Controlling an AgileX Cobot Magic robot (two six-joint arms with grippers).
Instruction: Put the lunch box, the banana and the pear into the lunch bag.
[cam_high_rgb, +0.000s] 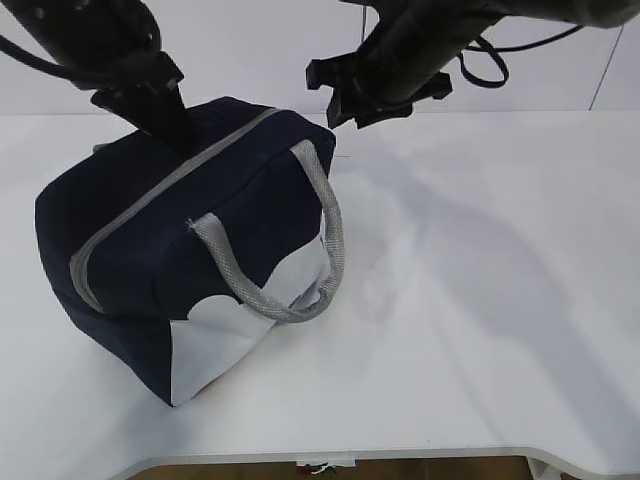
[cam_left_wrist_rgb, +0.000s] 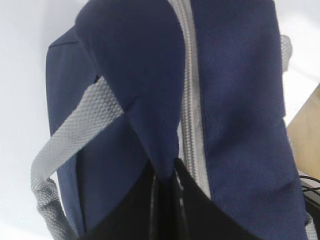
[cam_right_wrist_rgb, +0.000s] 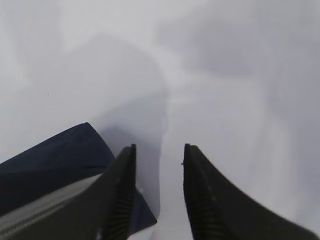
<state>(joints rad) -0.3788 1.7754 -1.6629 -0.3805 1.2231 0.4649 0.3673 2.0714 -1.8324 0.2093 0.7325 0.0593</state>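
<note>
The navy lunch bag (cam_high_rgb: 150, 240) stands on the white table (cam_high_rgb: 480, 300), its grey zipper (cam_high_rgb: 170, 182) closed along the top and one grey handle (cam_high_rgb: 331, 235) hanging over the white side panel. My left gripper (cam_high_rgb: 165, 125) is at the bag's far top end, shut on a fold of the bag's navy fabric (cam_left_wrist_rgb: 155, 100) beside the zipper (cam_left_wrist_rgb: 189, 75); the pinch shows in the left wrist view (cam_left_wrist_rgb: 165, 170). My right gripper (cam_high_rgb: 327, 95) hovers open and empty above the bag's far right corner (cam_right_wrist_rgb: 50, 160), its fingers apart in the right wrist view (cam_right_wrist_rgb: 159, 150). The lunch box, the banana and the pear are out of view.
The table's front edge (cam_high_rgb: 330, 455) runs along the bottom of the exterior view. A dark cable (cam_high_rgb: 490, 60) loops behind the right arm. A second handle (cam_left_wrist_rgb: 70, 140) hangs down the bag's other side.
</note>
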